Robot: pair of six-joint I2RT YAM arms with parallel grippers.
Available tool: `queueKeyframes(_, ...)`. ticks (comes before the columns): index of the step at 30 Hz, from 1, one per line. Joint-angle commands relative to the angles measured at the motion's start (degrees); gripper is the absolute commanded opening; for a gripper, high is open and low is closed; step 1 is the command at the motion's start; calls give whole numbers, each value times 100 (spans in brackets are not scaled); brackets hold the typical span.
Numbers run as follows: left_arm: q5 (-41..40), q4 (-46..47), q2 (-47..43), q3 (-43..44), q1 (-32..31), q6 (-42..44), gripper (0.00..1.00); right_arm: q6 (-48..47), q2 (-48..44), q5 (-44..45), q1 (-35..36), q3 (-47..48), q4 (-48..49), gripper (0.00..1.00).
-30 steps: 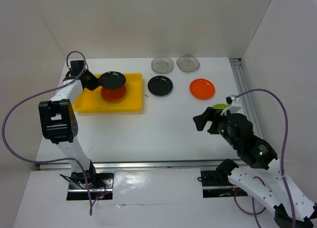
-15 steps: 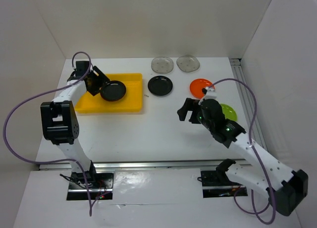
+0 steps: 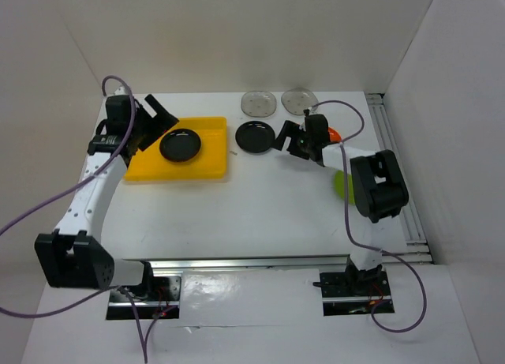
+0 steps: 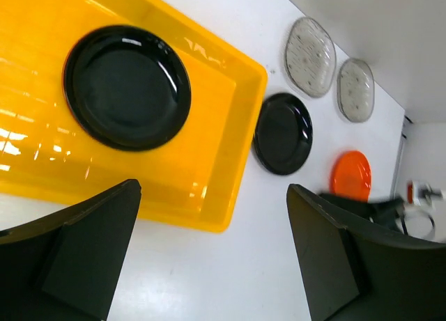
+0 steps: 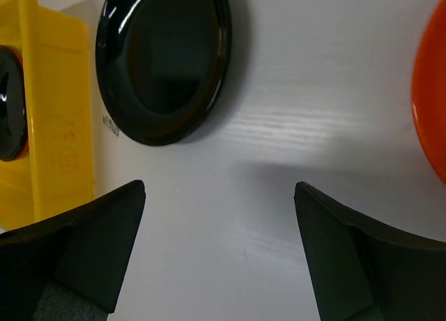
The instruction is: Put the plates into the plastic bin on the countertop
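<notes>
White walls (image 3: 237, 32) box in the white countertop (image 3: 260, 206) on its left, far and right sides, and a metal rail (image 3: 392, 151) runs along its right edge. The yellow bin (image 3: 211, 171) sits at the far left of the surface. One black plate (image 3: 180, 145) lies flat inside it, and the right wrist view shows a sliver of orange under that plate's rim. The left gripper (image 3: 160, 122) hangs above the bin's left end, jaws spread wide and empty. Just right of the bin, a second black plate (image 3: 254, 136) rests on the bare surface. The right gripper (image 3: 282, 140), jaws wide apart and holding nothing, hovers just beside that plate's right edge. To this gripper's right lies an orange plate (image 4: 350, 175), largely hidden from above. A clear plate (image 3: 258, 103) and a second clear plate (image 3: 299, 101) sit side by side near the far wall. A lime green plate (image 3: 342, 184) peeks from under the right arm, nearer and to the right.
</notes>
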Motion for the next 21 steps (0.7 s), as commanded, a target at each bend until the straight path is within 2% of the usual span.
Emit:
queueKeyframes(1, 273, -233, -805, -496, 1, 171, 99, -202, 576, -529, 24, 808, 607, 94)
queueKeyframes(5, 493, -233, -1622, -1120, 1, 346, 99, -202, 1323, -529, 24, 1467, 317, 88)
queueKeyframes(10, 670, -338, -2274, -1490, -52, 531, 99, -141, 2141, -589, -81, 2109, 88, 66)
queueKeyframes(11, 722, -339, -2335, -1491, -52, 583, 99, -141, 2220, -590, -81, 2171, 88, 55)
queueKeyframes(16, 723, -418, -2415, -1595, -52, 741, 99, 53, 2624, -652, -81, 2242, -60, 42)
queueKeyframes(17, 784, -418, -2415, -1596, -52, 742, 99, 113, 2625, -652, -81, 2242, -61, 37)
queueKeyframes(19, 863, -418, -2337, -1657, -52, 795, 99, 167, 2678, -652, -81, 2172, -61, 19)
queueKeyframes(21, 1056, -418, -2239, -1710, -52, 847, 99, 220, 2617, -818, -134, 1997, 53, 8)
